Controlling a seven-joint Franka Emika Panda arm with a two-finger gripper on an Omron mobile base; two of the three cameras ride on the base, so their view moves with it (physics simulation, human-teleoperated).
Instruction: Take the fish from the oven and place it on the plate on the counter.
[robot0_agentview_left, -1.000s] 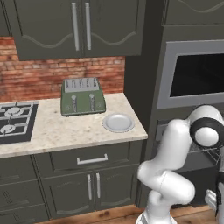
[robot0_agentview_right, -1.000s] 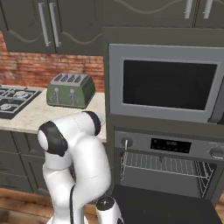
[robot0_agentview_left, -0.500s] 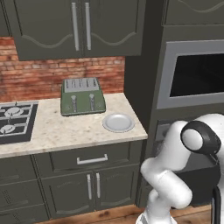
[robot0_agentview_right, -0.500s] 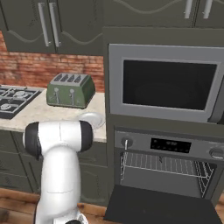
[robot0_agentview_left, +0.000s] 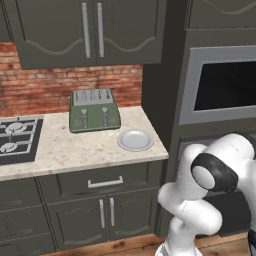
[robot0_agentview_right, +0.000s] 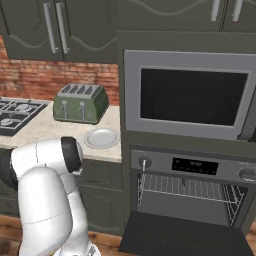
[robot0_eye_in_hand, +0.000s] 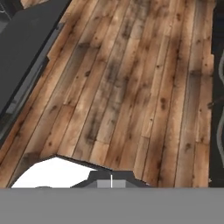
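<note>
- The oven (robot0_agentview_right: 192, 200) stands open, its door down, with wire racks inside; the fish is no longer in there, but in my gripper.
- The plate (robot0_agentview_left: 135, 140) waits on the counter (robot0_agentview_left: 75, 150), just beside the toaster (robot0_agentview_left: 94, 110).
- The gripper is closed and holds the fish; its camera looks down at the wooden floor (robot0_eye_in_hand: 131, 87).
- The fish is probably light, soft and slippery, so it is better to grip across the thick middle, gently.

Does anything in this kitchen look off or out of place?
Mostly tidy: the toaster and the empty plate sit squarely on the counter. One oddity: the oven door hangs fully open, and no fish can be made out on its wire racks. Nothing looks spilled or broken.
</note>
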